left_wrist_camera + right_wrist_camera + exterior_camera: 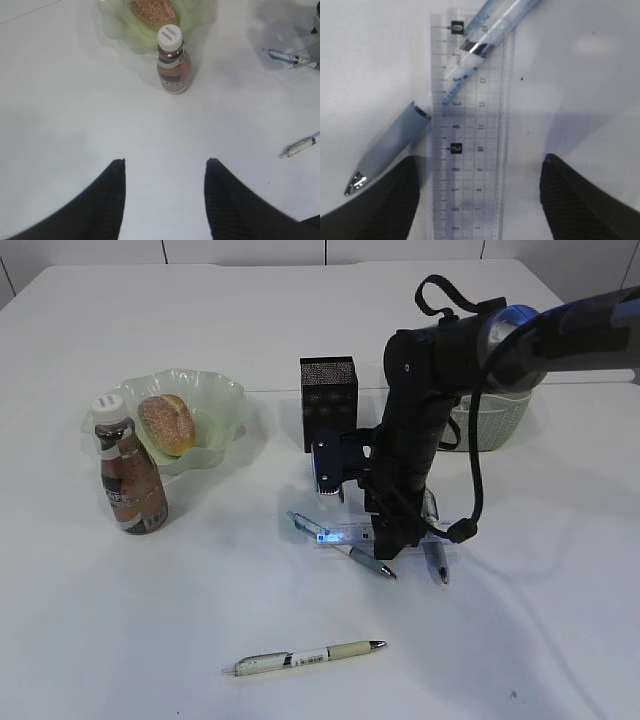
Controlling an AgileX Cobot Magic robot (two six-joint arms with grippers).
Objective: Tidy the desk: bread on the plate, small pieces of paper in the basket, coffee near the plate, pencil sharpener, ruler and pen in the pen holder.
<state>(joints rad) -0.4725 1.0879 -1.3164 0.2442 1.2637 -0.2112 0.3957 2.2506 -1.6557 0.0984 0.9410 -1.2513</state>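
Observation:
My right gripper point(400, 540) point(481, 160) is open, low over the desk point(200, 620), its fingers astride the clear ruler point(345, 534) point(470, 165) without touching it. A bluish pen point(350, 552) point(485, 35) lies across the ruler. A cream pen point(305, 657) point(300, 146) lies nearer the front. The bread point(167, 423) sits in the green plate point(225, 400), with the coffee point(130, 480) point(172, 62) upright beside it. The black pen holder point(328, 400) stands behind the right arm. My left gripper point(165, 161) is open over bare desk. The pencil sharpener and the small pieces of paper are out of view.
The sage-green basket point(500, 420) stands at the back right, partly hidden by the right arm. The left arm does not show in the exterior view. The desk's far edge runs along the top of that view.

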